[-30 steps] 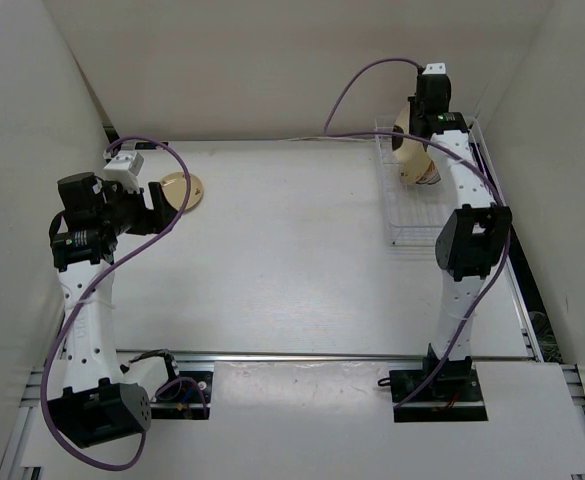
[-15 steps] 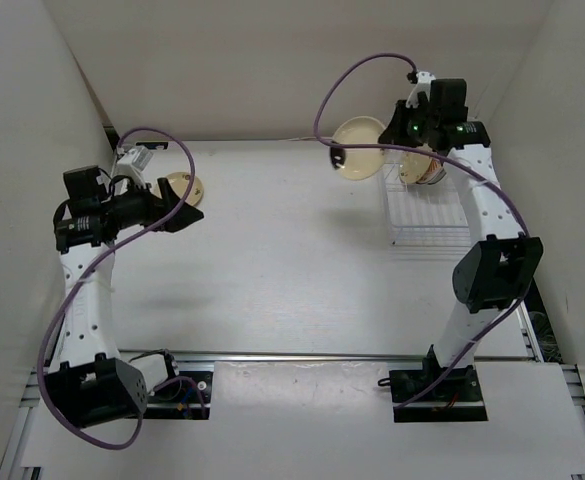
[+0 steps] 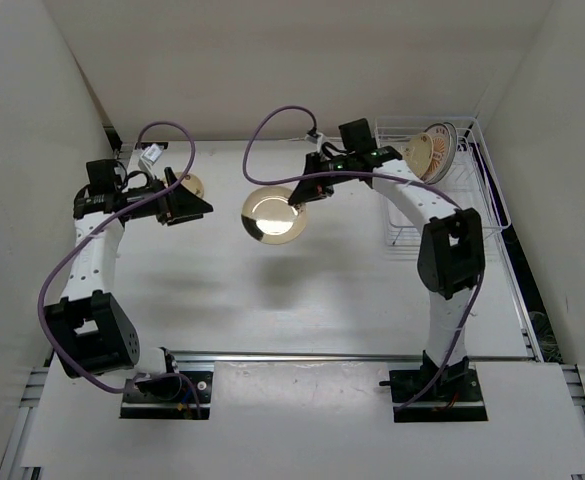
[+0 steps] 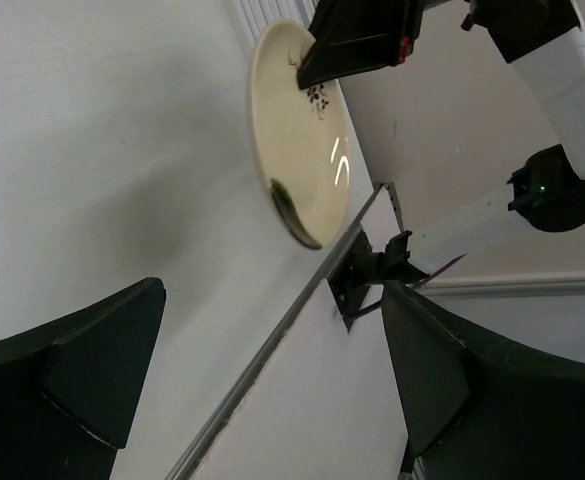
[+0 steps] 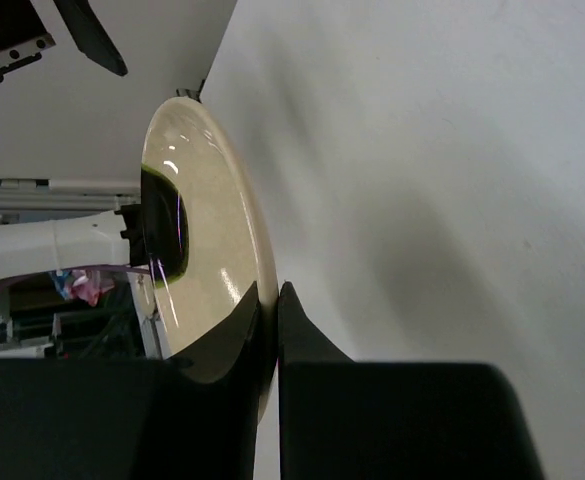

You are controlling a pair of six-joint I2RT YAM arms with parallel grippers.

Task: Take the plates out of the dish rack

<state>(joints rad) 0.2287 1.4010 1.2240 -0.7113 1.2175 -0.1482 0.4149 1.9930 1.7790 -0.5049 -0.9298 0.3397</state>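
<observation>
One small round cream plate (image 3: 270,215) hangs tilted over the middle of the white table (image 3: 272,310), with the right gripper (image 3: 298,198) clamped on its rim. My right wrist camera gives the proof: the plate sits almost edge-on, and both black fingers (image 5: 247,330) are pressed against its lip from either side. The left wrist camera shows more openly the plate's glossy inner face with a small dark mark near the grip. It also frames the two wide-apart fingers of the left gripper (image 3: 190,203), which hold nothing and point at the plate from a little way off. Only the overhead view takes in the whole white wire dish rack (image 3: 492,195) at the far right. There, another cream plate (image 3: 417,155) and a larger white plate with an orange-red pattern (image 3: 442,145) stand leaning together. The overhead view also shows a further cream plate (image 3: 194,182) lying on the table, half hidden behind the left gripper. A second ago the right gripper was holding this plate up over the rack; it has since swung it left to mid-table. The left arm has turned toward it and its jaws have spread wider.
</observation>
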